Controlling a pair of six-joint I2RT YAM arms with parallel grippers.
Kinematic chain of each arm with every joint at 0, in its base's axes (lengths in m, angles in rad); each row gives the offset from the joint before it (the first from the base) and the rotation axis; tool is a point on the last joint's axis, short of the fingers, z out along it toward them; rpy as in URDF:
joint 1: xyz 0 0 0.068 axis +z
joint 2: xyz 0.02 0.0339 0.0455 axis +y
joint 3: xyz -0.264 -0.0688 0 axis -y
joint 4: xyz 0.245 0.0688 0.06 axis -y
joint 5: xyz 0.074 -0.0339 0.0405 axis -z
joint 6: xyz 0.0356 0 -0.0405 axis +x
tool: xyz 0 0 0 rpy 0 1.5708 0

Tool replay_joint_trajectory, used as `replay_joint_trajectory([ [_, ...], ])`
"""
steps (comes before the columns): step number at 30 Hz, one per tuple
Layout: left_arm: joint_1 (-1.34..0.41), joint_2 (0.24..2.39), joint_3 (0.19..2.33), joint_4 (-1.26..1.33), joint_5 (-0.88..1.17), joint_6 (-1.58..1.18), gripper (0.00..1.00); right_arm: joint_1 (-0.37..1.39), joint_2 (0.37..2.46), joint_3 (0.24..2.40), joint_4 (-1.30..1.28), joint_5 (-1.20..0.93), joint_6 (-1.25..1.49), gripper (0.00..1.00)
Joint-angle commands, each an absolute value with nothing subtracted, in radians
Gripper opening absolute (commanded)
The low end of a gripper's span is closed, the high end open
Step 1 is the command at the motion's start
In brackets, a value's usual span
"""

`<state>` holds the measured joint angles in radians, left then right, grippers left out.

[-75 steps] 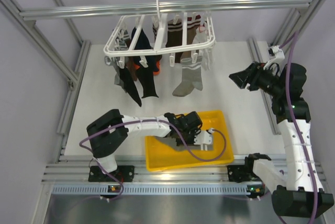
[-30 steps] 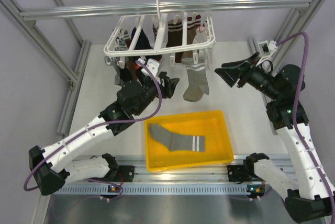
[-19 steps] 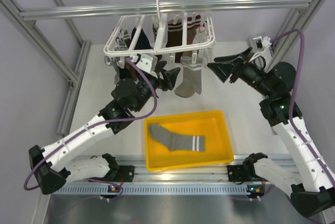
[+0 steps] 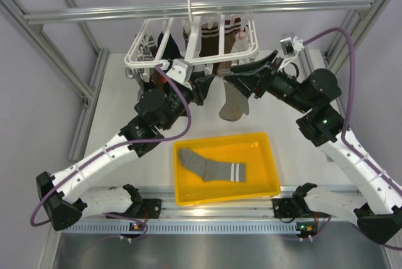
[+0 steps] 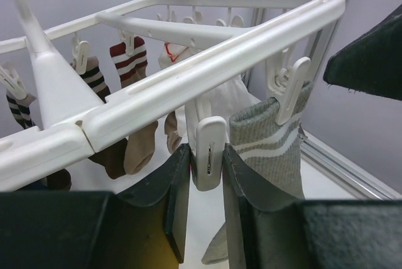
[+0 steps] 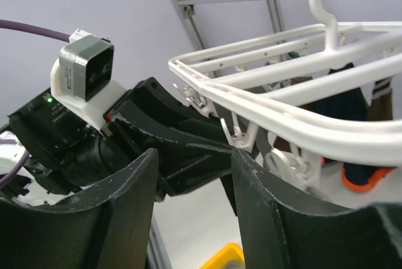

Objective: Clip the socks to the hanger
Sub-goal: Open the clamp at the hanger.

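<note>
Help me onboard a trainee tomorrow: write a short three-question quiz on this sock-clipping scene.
1. True or false: the yellow plastic tray is empty.
2. What sits between the fingers of the left gripper? A) a small white plastic clip; B) a sock cuff; C) nothing.
3. Fill in: the fingers of the right gripper stand ___ and hold ___.

Key:
1. False. A mid-grey white-striped sock lies in it, while the second such sock hangs clipped on the white plastic rectangular hanger.
2. A.
3. Apart; nothing.
</note>
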<state>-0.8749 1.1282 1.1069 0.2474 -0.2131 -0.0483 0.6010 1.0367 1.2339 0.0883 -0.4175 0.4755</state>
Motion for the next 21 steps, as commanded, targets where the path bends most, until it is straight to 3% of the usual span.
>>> replay_joint_trajectory([
  [1,-0.874,1.098,1.155,0.233,-0.161,-0.029,0.27,0.672,1.066,1.275,0.158,-0.356,0.480,0.50],
  [5,-0.874,1.085,1.155,0.222,-0.101,-0.009,0.25,0.701,1.088,1.249,0.169,-0.276,0.511,0.50],
  [8,-0.876,1.075,1.154,0.209,-0.078,0.017,0.23,0.701,1.091,1.227,0.186,-0.212,0.543,0.56],
  [21,-0.874,1.080,1.155,0.184,-0.005,0.092,0.20,0.712,1.117,1.218,0.233,-0.268,0.655,0.60],
])
